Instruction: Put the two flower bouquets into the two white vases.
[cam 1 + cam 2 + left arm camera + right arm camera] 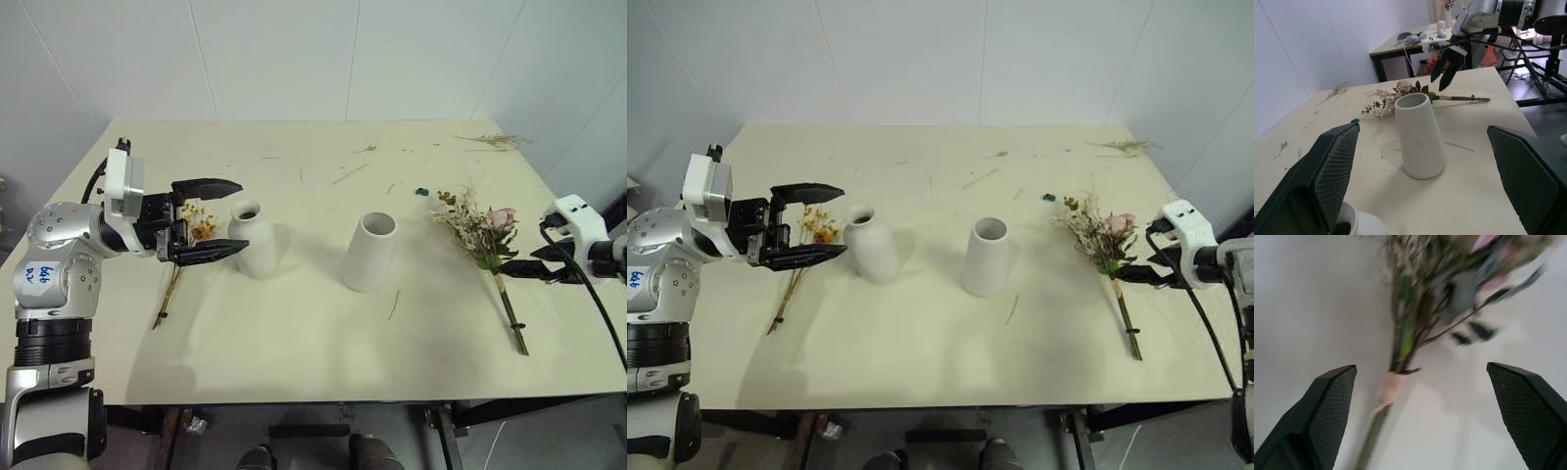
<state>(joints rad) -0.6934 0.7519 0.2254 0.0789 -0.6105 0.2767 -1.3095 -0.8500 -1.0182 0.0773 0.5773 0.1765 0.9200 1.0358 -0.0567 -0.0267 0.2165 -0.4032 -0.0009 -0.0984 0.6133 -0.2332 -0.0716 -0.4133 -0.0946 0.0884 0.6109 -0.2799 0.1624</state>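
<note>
Overhead, both grippers are spread wide and empty, the right gripper [1420,421] apparently hovering over the rose bouquet [482,231].

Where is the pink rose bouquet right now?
The pink rose bouquet lies flat on the table's right side, right of the taller vase, with the open right end effector over its stem.

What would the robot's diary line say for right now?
left gripper: open, empty | right gripper: open over pink rose bouquet | small yellow-orange dried bouquet: on table | short round white vase, tall tapered white vase: empty
</note>
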